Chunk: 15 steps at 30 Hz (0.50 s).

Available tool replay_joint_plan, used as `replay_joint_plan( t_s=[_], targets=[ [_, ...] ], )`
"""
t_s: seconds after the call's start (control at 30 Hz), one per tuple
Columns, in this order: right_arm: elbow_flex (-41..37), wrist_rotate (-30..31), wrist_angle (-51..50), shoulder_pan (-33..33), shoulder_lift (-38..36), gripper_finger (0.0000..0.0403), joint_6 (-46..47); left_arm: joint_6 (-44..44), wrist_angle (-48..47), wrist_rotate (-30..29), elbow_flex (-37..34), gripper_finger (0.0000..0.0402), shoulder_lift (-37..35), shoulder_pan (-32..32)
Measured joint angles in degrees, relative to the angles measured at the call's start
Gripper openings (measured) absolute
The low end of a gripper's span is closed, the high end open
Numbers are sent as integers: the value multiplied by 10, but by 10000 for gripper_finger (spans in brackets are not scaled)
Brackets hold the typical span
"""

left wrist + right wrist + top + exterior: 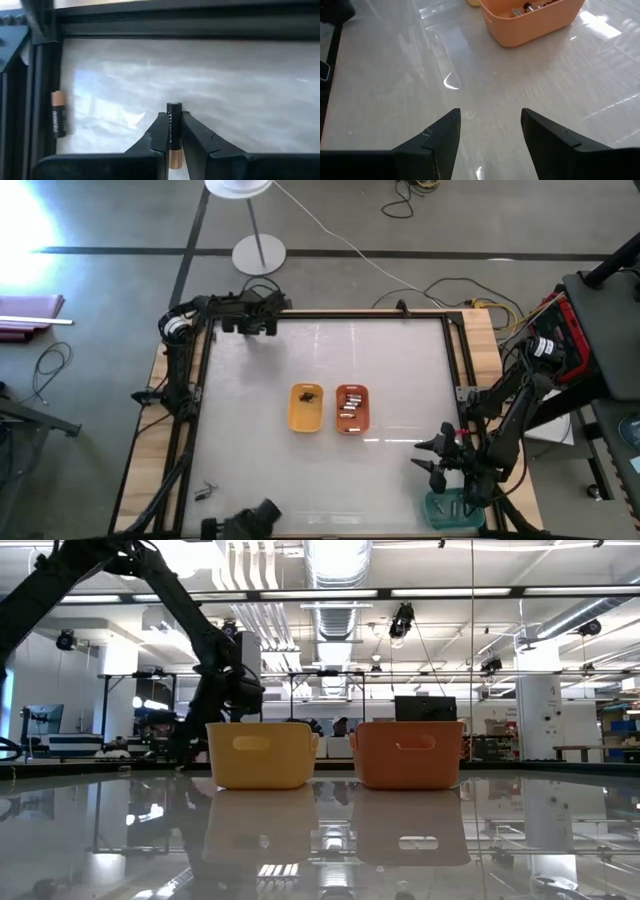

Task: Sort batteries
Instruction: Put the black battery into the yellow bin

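Glossy, mirror-like table [320,840]; smooth matt plastic orange tray [535,22].

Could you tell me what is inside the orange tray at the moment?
The orange tray holds several silvery-grey batteries. In the right wrist view, its wall hides all but a few; their number is unclear.

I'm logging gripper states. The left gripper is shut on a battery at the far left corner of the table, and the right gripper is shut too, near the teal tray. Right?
Not quite: the right gripper is open and empty, as the right wrist view shows its fingers spread apart over bare table. The rest holds: the left gripper is shut on a battery, and the teal tray sits by the right arm.
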Motion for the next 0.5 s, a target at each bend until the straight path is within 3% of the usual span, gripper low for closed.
replay_joint_plan(
  t_s=[0.23, 0.4, 0.5],
  targets=[
    [0, 0, 9, 0, 0, 201, 6, 9, 47, 8, -41, 17, -30, -79],
    [0, 0, 13, 0, 0, 201, 3, 8, 144, 111, -95, 16, -98, -126],
    [0, 3, 13, -1, 0, 201, 1, 17, 232, 140, -144, 16, -139, -142]
  ],
)
